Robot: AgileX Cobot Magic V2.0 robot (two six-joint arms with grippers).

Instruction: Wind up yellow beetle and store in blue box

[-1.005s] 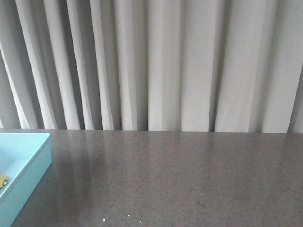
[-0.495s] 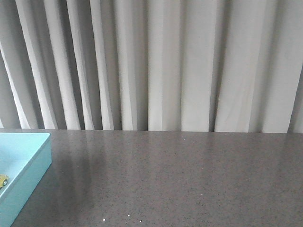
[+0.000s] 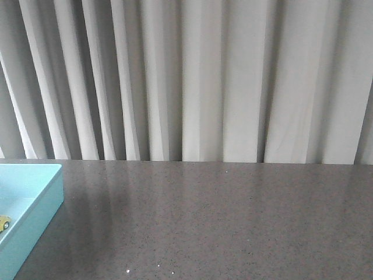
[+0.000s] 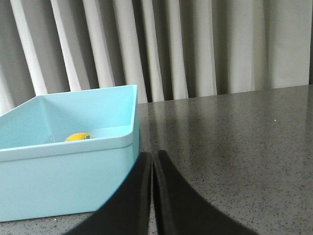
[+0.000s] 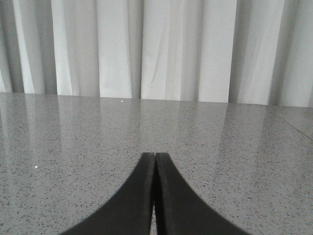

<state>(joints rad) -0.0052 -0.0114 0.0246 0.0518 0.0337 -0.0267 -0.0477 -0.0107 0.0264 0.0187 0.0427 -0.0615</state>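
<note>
Your yellow beetle (image 4: 80, 137) sits inside the blue box (image 4: 68, 171), seen from the left wrist as a small rounded yellow shape on the box floor, just behind the near wall, which hides its lower part. In the front view only a sliver of the toy (image 3: 4, 222) shows at the picture's left edge, again within the box (image 3: 35, 201), whose corner reaches in at the left end of the table (image 3: 221, 221).

Your left claw (image 4: 152, 161) is closed, its two black fingers (image 4: 132, 200) pressed together with only a thin seam between them and nothing held. It hangs over the table (image 4: 234, 147) just outside the box's near corner, with the box wall close beside the fingertips.

Your right claw (image 5: 155, 159) is likewise closed on nothing, its black fingers (image 5: 176, 200) meeting along a narrow line above bare speckled grey table (image 5: 73, 142). Neither the box nor the toy shows in that view.

The table is dark grey stone with pale flecks and a soft sheen. Behind it, pleated pale curtains (image 3: 204, 81) fill the whole background in all three views. Neither arm shows in the front view.
</note>
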